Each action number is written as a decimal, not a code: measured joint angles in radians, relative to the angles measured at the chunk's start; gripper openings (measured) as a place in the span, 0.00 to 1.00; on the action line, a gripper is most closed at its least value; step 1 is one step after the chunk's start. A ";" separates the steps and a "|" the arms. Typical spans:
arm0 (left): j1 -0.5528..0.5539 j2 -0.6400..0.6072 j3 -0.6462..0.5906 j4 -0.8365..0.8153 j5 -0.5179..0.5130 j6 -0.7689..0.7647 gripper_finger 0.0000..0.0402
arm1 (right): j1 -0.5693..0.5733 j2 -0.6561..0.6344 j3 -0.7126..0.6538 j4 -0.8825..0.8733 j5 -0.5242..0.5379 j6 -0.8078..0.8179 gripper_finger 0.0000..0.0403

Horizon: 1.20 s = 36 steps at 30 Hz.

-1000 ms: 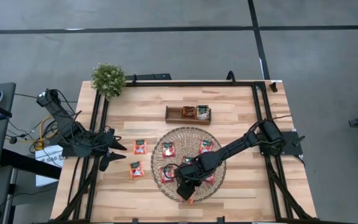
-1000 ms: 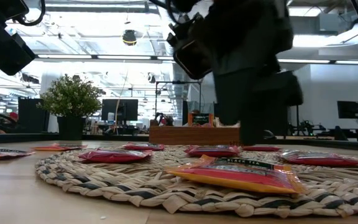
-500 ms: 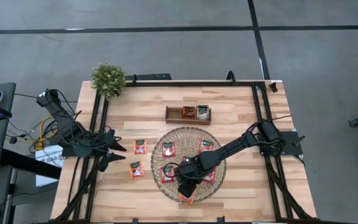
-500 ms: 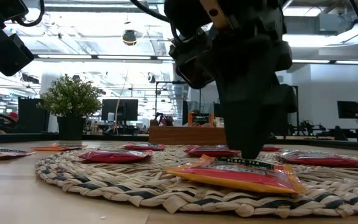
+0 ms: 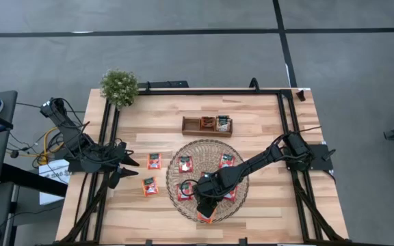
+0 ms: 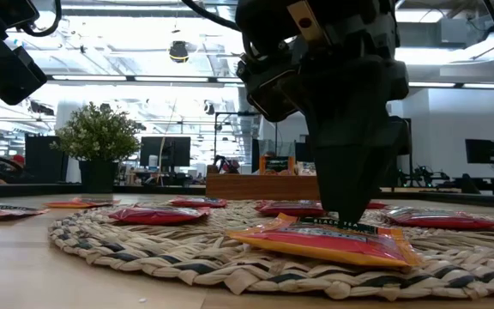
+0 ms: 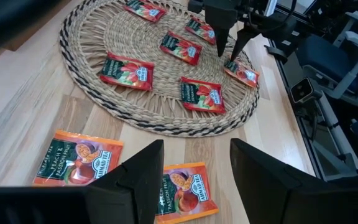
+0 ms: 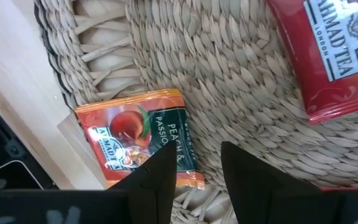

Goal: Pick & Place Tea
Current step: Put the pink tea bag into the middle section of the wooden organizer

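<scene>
Several red tea sachets lie flat on a round woven mat (image 5: 172,171). An orange sachet (image 8: 129,140) lies at the mat's near rim (image 5: 206,218). My right gripper (image 8: 197,171) points steeply down over that sachet's dark-label end, jaws apart, tips down at it (image 6: 347,216). Two more orange sachets (image 5: 154,161) (image 5: 149,186) lie on the wood left of the mat. My left gripper (image 7: 194,180) waits open and empty above the table's left edge (image 5: 125,167). My right gripper comes from above, slanting, at the orange sachet's dark-label end (image 8: 182,152). One finger (image 8: 157,177) stands over that end. The other (image 8: 247,174) is past the sachet's edge, over the mat. The sachet lies flat on the mat; in the low view a tip meets its top (image 6: 343,222).
A brown wooden three-slot tray (image 5: 207,125) holding sachets in two of its slots stands beyond the mat. A potted plant (image 5: 119,87) sits at the far left corner. A black frame runs along the table's edges. Bare wood lies right of the mat.
My right gripper has come down toward the orange sachet at the mat's near rim and tipped a little, so its tips now reach the sachet's label end. The sachet has stayed flat where it was.
</scene>
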 joint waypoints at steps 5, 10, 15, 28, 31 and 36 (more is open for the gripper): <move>0.000 0.000 0.000 0.000 0.000 0.000 0.44 | 0.000 0.000 0.000 0.001 -0.004 0.000 0.29; 0.000 0.000 0.000 0.000 0.000 0.000 0.44 | 0.006 0.000 0.000 0.033 -0.009 0.007 0.29; 0.000 0.000 0.000 -0.001 -0.001 0.001 0.44 | 0.007 0.000 0.000 0.047 -0.009 0.007 0.29; 0.000 0.000 0.000 -0.003 -0.002 0.003 0.44 | 0.007 0.000 -0.001 0.016 0.024 0.007 0.29; 0.000 0.000 0.000 -0.003 -0.002 0.003 0.44 | 0.008 0.000 -0.001 0.014 0.037 0.007 0.29; 0.000 0.000 0.000 -0.004 -0.002 0.004 0.44 | 0.006 0.023 0.003 0.008 0.034 0.019 0.29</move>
